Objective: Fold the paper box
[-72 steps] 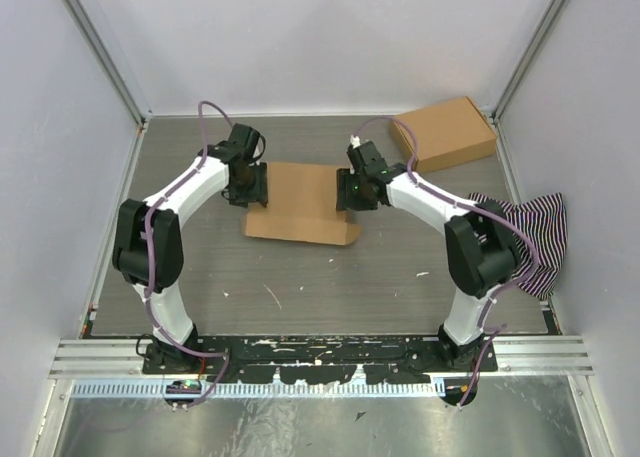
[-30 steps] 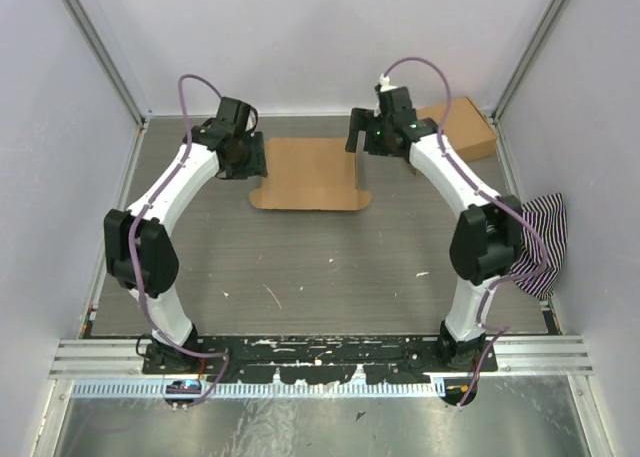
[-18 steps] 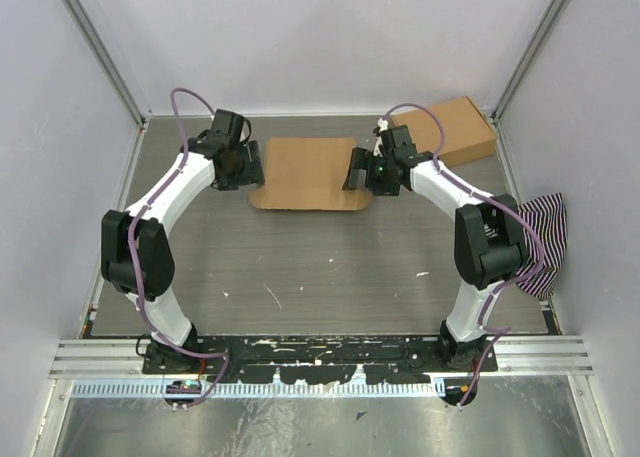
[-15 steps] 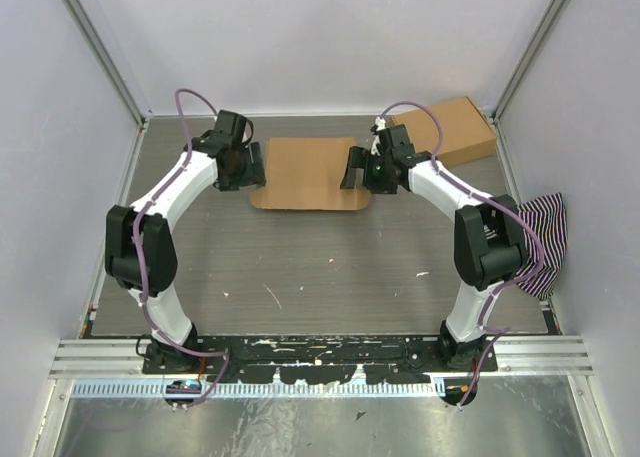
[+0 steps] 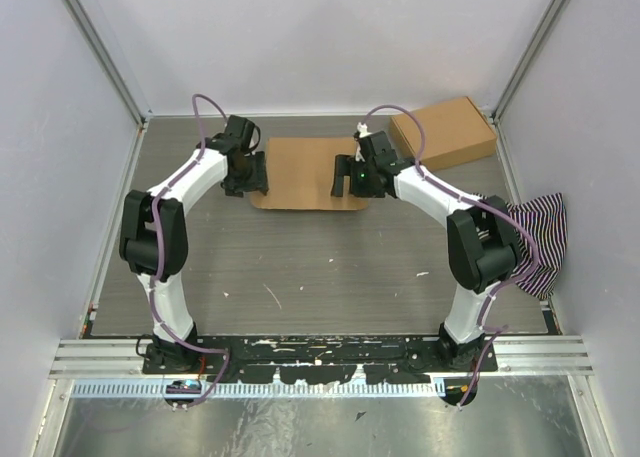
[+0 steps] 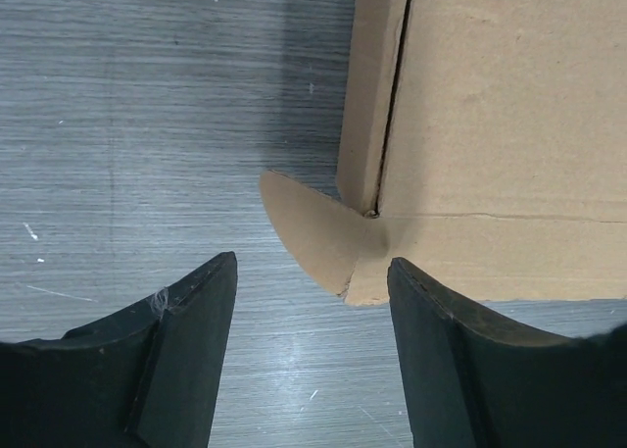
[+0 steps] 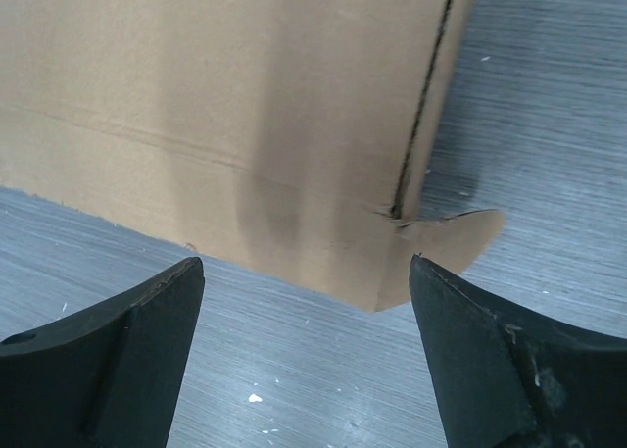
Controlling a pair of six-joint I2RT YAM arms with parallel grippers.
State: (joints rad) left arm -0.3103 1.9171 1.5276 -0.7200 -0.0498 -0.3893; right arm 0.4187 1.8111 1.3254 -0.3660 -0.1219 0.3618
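Note:
The paper box (image 5: 300, 172) is a brown folded cardboard box, its front flap not tucked in, at the back middle of the table, with rounded tabs at its near corners. My left gripper (image 5: 254, 174) is open and empty over its left edge; the left wrist view shows the box's corner (image 6: 490, 124) and a rounded tab (image 6: 313, 232) between the open fingers (image 6: 186, 340). My right gripper (image 5: 345, 177) is open and empty over the box's right part; the right wrist view shows the panel (image 7: 225, 105), a slit and a rounded tab (image 7: 451, 237).
A compact flat brown carton (image 5: 443, 132) lies at the back right corner. A black-and-white striped cloth (image 5: 535, 237) hangs at the right wall. Grey walls and metal posts enclose the table on three sides.
Both grippers have moved inward over the box's left and right edges. The box was shifted back earlier and now lies still. Both grippers stay open.

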